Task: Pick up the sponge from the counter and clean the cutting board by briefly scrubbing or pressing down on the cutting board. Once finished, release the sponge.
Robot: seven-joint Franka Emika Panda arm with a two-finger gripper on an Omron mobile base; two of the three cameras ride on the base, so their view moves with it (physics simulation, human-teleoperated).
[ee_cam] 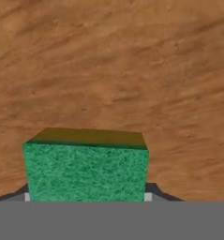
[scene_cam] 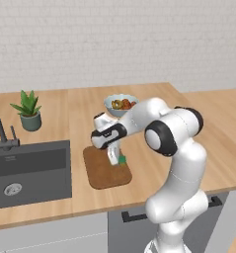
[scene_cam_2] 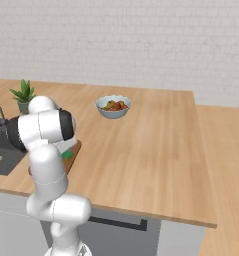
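Our claw [scene_cam: 118, 159] grips the sponge [scene_cam: 122, 159], seemingly pressing it onto the cutting board [scene_cam: 102, 175] near the tabletop's [scene_cam: 154, 163] front edge to scrub.

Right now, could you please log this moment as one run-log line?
phase: scrubbing | gripper: shut on sponge | sponge: over cutting board, contact unclear | nearby: bowl, sink, plant

Bright, even rendered light; soft, slightly blurry frames.

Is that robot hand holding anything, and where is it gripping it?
The gripper holds the green sponge by its two opposite sides, over the cutting board.
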